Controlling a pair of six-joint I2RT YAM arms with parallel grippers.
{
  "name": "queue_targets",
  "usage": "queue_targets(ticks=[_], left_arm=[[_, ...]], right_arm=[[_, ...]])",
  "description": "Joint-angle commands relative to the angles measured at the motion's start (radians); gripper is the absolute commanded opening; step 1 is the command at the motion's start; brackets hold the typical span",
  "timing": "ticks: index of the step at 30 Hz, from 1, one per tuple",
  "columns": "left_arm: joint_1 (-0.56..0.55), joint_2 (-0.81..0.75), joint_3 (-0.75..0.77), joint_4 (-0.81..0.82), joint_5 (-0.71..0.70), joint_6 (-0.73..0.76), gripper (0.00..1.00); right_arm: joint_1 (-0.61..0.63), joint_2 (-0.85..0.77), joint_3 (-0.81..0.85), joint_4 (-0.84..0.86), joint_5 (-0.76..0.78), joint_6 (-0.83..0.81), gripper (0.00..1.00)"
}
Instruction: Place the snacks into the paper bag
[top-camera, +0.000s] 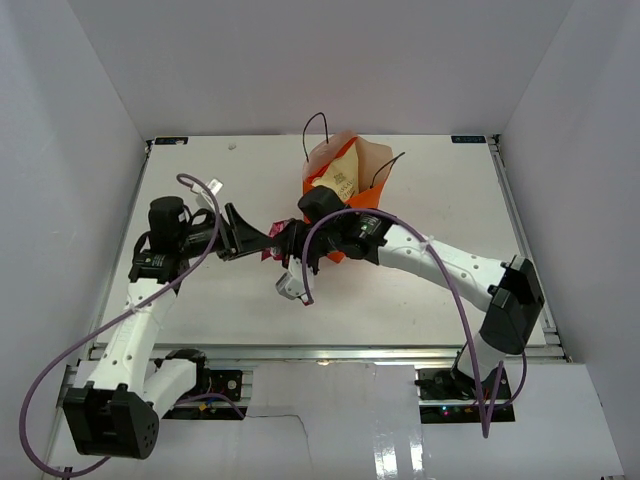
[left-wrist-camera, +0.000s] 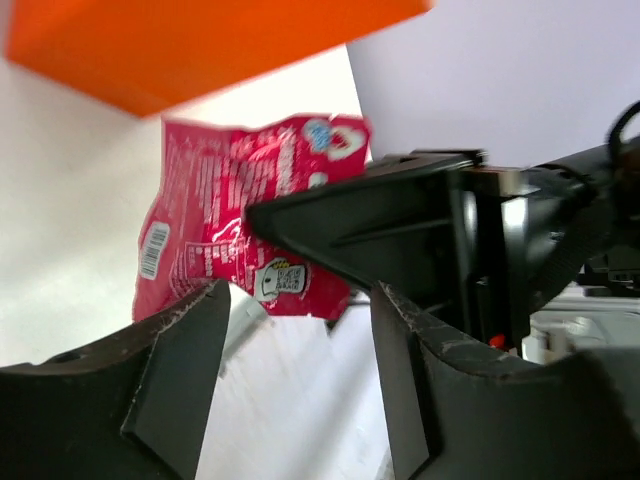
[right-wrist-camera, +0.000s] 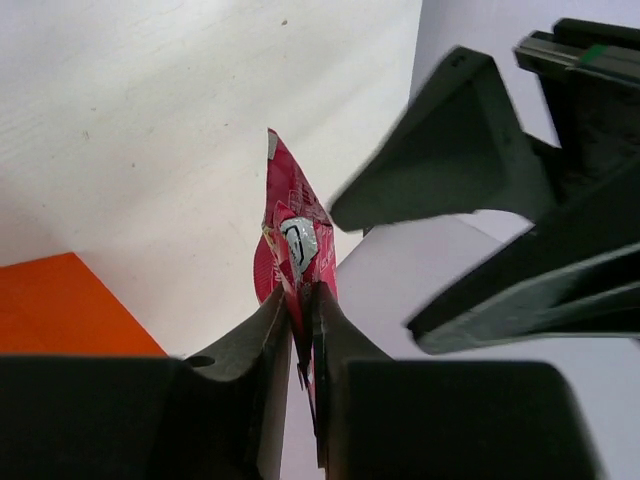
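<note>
**Red packet passed to right gripper beside the bag**

The red packet (right-wrist-camera: 290, 235) was found clamped between the fingers of the right gripper (right-wrist-camera: 300, 310), the jaws pressed together on its lower edge. The packet was seen standing edge-on above those fingers, its long axis running away from the gripper along the line of the jaws.

The left gripper (left-wrist-camera: 300, 330) was found with its jaws apart. In the left wrist view the packet (left-wrist-camera: 250, 225) was seen just ahead of and between the spread fingers, with one right finger (left-wrist-camera: 370, 225) crossing in front of it; no contact between the left fingers and the packet could be made out. The hold was therefore judged to rest with the right arm alone.

The bag (top-camera: 345, 185) was noted upright just beyond the right gripper (top-camera: 298, 245), on the side away from the left gripper (top-camera: 262, 240); a cream-coloured packet (top-camera: 340, 172) was already visible in its mouth. The right arm was judged the nearer to the bag. The coming move was judged to turn on lifting the packet above the rim and carrying it forward over the opening.
</note>
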Motion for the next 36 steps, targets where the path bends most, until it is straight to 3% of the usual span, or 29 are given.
queue_targets(ticks=[1,5,8,9,11,12,15,19,26,32,35,36], left_arm=[[-0.002,-0.078,0.115,-0.022,-0.107,0.077,0.70],[0.000,-0.150,0.181,-0.025,-0.214,0.112,0.77],[0.000,-0.204,0.171,-0.025,-0.282,0.144,0.82],[-0.002,-0.216,0.166,-0.022,-0.310,0.157,0.83],[-0.002,-0.248,0.145,-0.013,-0.328,0.166,0.88],[0.000,-0.256,0.138,-0.008,-0.341,0.170,0.90],[-0.002,-0.262,0.125,-0.006,-0.355,0.173,0.92],[-0.002,-0.252,0.112,-0.006,-0.352,0.170,0.92],[0.000,-0.249,0.091,0.004,-0.354,0.167,0.93],[-0.002,-0.255,0.083,0.001,-0.357,0.170,0.93],[-0.002,-0.256,0.083,0.001,-0.363,0.172,0.93],[-0.002,-0.255,0.086,0.000,-0.363,0.172,0.93]], right_arm=[[-0.013,-0.102,0.025,0.040,-0.069,0.121,0.11],[-0.041,-0.160,0.057,0.125,-0.148,0.407,0.08],[-0.097,-0.182,0.165,0.206,-0.182,0.826,0.08],[-0.120,-0.186,0.191,0.232,-0.182,1.070,0.08],[-0.202,-0.192,0.245,0.307,-0.129,1.322,0.08],[-0.266,-0.191,0.259,0.313,-0.107,1.524,0.08],[-0.408,-0.173,0.302,0.272,-0.078,1.798,0.08],[-0.525,-0.154,0.305,0.191,-0.028,1.910,0.11],[-0.576,-0.180,0.224,0.206,-0.020,1.824,0.21],[-0.599,-0.182,0.190,0.205,-0.018,1.784,0.48],[-0.613,-0.183,0.193,0.205,-0.021,1.778,0.67],[-0.621,-0.183,0.196,0.205,-0.026,1.778,0.69]])
